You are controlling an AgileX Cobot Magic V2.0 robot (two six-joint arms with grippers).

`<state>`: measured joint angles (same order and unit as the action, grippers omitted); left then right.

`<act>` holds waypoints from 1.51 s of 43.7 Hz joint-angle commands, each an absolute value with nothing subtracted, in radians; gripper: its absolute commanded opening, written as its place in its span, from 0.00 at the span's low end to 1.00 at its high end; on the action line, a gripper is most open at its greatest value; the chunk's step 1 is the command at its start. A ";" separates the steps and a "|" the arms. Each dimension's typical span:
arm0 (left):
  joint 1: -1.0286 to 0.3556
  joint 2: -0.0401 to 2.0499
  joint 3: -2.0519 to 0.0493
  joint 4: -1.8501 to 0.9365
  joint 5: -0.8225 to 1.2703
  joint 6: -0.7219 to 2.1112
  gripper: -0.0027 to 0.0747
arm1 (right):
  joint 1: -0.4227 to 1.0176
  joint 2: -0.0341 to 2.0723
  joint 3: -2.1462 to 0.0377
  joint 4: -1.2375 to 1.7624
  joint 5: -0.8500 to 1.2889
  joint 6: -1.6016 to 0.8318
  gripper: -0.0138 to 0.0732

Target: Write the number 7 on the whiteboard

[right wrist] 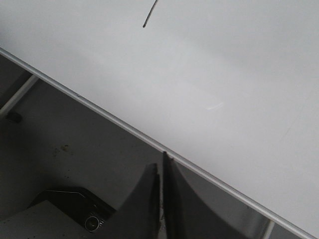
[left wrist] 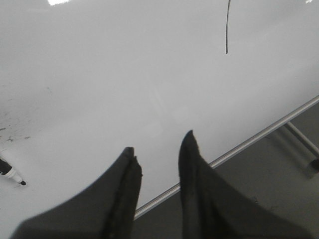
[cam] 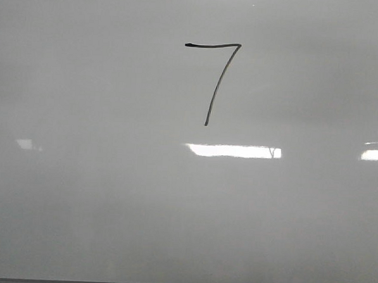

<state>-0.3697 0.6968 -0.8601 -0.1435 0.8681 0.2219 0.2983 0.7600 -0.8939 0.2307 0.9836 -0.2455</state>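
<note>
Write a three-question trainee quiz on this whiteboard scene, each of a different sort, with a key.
1. True or false: the 7 on the whiteboard is already drawn.
2. Which gripper has its fingers apart? A) left B) right
3. Fill in: a ____ lies on the board at the edge of the left wrist view.

Key:
1. True.
2. A: the left gripper is open and empty; the right gripper is shut.
3. Marker.

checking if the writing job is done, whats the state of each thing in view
number 7: fully drawn, top stroke and slanted stem
whiteboard: lying flat, bearing the numeral
marker: uncapped, lying on the board
left gripper: open, empty
right gripper: shut, empty
</note>
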 commanded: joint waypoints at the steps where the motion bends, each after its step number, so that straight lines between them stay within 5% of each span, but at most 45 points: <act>1: -0.376 0.693 -0.885 -0.153 0.803 0.221 0.09 | 0.293 0.756 -0.920 0.247 0.925 -0.242 0.11; 3: -0.376 0.693 -0.885 -0.153 0.792 0.221 0.01 | 0.293 0.756 -0.920 0.247 0.925 -0.242 0.08; 28: -0.369 0.667 -0.879 -0.190 0.784 0.221 0.01 | 0.293 0.756 -0.920 0.247 0.938 -0.242 0.08; 37: -0.230 0.556 -0.848 -0.085 0.754 0.229 0.01 | 0.293 0.756 -0.920 0.247 0.938 -0.242 0.08; 50: -0.066 0.247 -0.489 0.032 0.436 0.229 0.01 | 0.293 0.756 -0.920 0.247 0.938 -0.242 0.08; 66: -0.042 0.072 -0.161 0.037 0.142 0.153 0.01 | 0.293 0.756 -0.920 0.247 0.938 -0.242 0.08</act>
